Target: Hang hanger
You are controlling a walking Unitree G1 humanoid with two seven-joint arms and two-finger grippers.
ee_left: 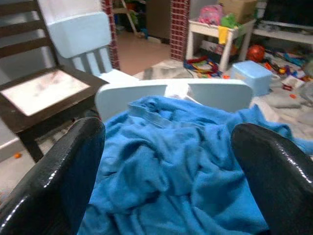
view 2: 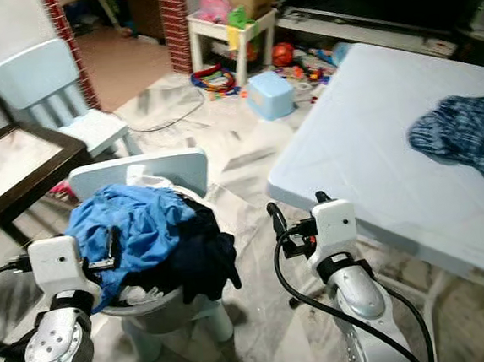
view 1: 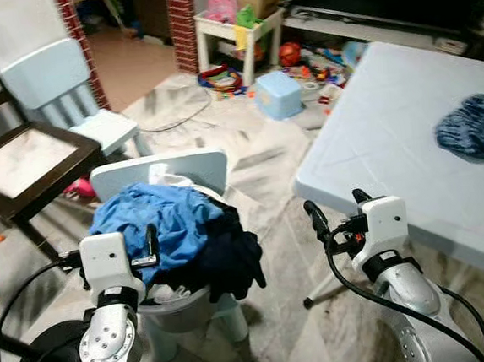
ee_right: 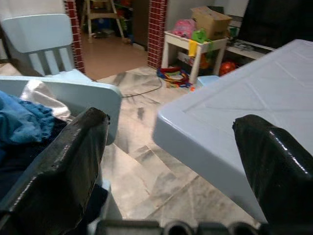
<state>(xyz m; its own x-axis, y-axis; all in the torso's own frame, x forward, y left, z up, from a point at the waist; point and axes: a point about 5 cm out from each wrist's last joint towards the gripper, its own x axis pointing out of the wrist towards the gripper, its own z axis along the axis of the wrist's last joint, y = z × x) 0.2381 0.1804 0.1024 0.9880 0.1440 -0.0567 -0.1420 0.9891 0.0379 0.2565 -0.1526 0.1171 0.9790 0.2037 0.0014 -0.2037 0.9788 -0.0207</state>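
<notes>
Fingers of the left gripper [ee_left: 166, 186] stand spread before a blue garment [view 1: 165, 221] heaped on a small chair [view 1: 182, 169]; the right gripper [ee_right: 171, 171] gapes empty beside the table [view 1: 390, 134].

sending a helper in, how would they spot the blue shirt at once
Start at the small pale blue chair directly in front of the robot, left of the white table. A basket on its seat is heaped with clothes, and the blue shirt lies on top. It is bright blue, while the clothes beside it are dark navy.
</notes>
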